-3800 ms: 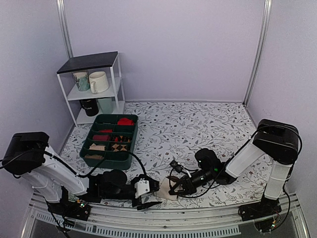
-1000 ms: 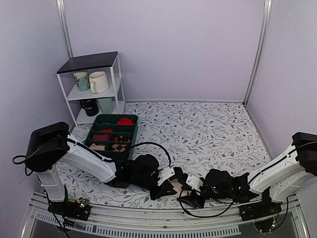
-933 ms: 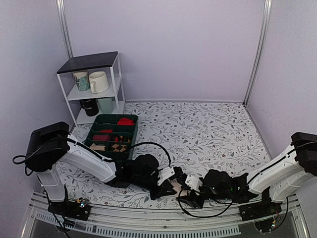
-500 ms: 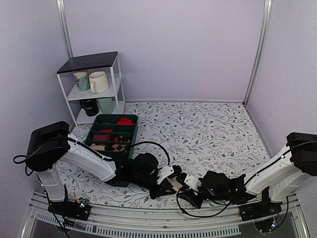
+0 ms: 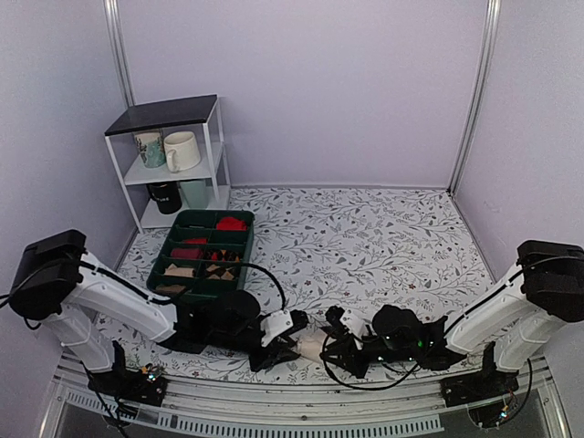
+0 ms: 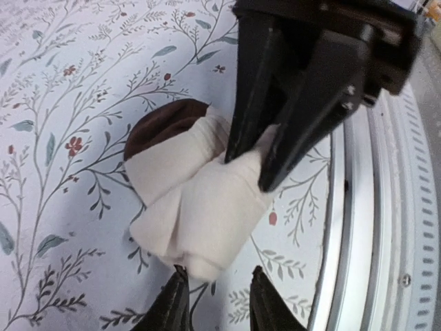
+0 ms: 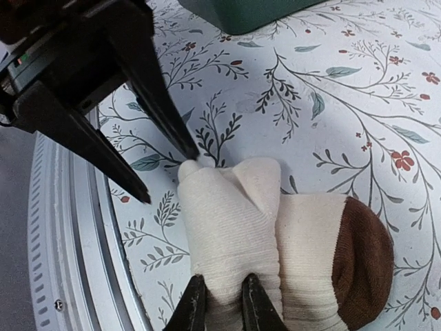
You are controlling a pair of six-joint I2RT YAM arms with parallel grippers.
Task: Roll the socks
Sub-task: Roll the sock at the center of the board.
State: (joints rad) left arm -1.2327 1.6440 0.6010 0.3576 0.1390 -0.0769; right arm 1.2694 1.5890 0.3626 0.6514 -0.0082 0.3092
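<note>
The socks [image 5: 311, 345] lie as a cream bundle with a dark brown end near the table's front edge, between my two grippers. In the left wrist view the socks [image 6: 200, 200] sit just beyond my left gripper [image 6: 219, 279], which is open, its tips at the bundle's near corner and holding nothing. The right gripper's black fingers [image 6: 275, 138] pinch the bundle's far side. In the right wrist view my right gripper [image 7: 222, 286] is shut on a fold of the socks [image 7: 275, 227]. Overhead, the left gripper [image 5: 285, 350] and the right gripper [image 5: 332, 347] flank the bundle.
A green compartment tray [image 5: 162, 279] with rolled socks stands at the left, its corner [image 7: 241, 14] showing in the right wrist view. A white shelf [image 5: 173, 155] with mugs stands behind it. The metal rail [image 6: 372, 227] runs along the table's near edge.
My left gripper has partly closed and is still at the bundle. My right gripper has closed on the cream fabric. The bundle sits slightly further left.
</note>
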